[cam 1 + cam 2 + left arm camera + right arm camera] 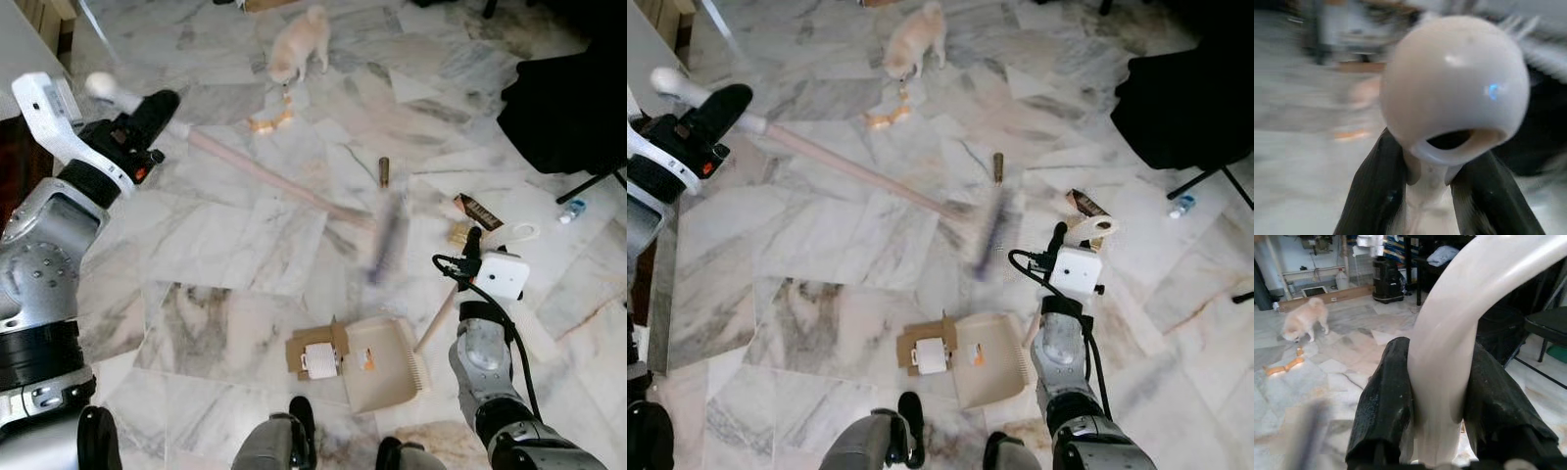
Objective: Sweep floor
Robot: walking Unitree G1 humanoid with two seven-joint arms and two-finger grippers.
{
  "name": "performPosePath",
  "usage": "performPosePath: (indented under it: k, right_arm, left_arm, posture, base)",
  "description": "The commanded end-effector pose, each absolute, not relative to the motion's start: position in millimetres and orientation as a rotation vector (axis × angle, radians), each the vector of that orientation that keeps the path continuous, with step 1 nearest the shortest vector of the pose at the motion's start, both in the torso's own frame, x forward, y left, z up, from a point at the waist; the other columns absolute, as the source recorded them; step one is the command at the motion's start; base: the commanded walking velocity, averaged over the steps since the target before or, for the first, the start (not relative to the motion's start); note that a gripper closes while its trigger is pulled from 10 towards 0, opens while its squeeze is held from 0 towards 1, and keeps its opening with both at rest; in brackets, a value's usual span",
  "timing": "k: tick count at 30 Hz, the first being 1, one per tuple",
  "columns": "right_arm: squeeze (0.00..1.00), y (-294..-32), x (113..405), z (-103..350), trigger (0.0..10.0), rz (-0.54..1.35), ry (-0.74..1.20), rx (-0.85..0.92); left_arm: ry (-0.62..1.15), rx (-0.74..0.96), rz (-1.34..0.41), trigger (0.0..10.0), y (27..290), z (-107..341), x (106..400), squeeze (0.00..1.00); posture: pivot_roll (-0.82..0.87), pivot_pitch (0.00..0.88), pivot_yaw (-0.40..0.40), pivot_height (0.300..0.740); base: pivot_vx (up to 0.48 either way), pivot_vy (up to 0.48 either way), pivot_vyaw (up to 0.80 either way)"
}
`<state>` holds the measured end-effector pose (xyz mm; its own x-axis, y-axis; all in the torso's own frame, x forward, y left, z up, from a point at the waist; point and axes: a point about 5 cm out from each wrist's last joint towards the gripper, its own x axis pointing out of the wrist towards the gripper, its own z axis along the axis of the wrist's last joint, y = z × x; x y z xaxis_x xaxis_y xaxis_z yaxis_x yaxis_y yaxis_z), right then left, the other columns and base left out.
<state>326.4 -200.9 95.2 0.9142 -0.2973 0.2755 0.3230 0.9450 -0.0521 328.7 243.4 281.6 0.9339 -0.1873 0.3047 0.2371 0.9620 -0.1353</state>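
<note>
Close by my feet the dustpan (377, 364) holds little, so while my left gripper (147, 117) squeezes the broom (274, 181) and my right gripper (473, 245) squeezes the dustpan's handle (1449, 357), scraps at twelve o'clock wait.

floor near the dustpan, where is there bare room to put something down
Bare marble lies left of the dustpan and its cardboard scrap, under the broom handle. Crowded: the broom head, a brown wrapper and a small cylinder lie ahead and right; a dog stands farther off.
</note>
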Motion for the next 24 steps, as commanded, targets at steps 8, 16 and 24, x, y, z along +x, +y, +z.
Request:
performPosePath:
  k: [8, 16, 24]
  right_arm:
    - [0.0, -201, 320, 85, 10.0, -0.324, -0.232, -0.096]
    - [0.0, -207, 316, 84, 10.0, -0.335, -0.24, -0.108]
    - [0.0, -211, 313, 82, 10.0, -0.344, -0.239, -0.119]
  left_arm:
    - [-0.16, -0.007, -0.208, 10.0, 239, 234, 330, 0.0]
    - [-0.046, -0.061, -0.305, 10.0, 217, 197, 328, 0.0]
    - [0.049, -0.104, -0.52, 10.0, 188, 184, 319, 0.0]
  posture:
    - [0.27, 0.258, 0.131, 0.74]
    - [0.24, 0.278, 0.132, 0.74]
    - [0.23, 0.292, 0.134, 0.74]
  base:
    - [0.0, 0.0, 0.0]
    - [0.0, 0.0, 0.0]
    - [0.0, 0.0, 0.0]
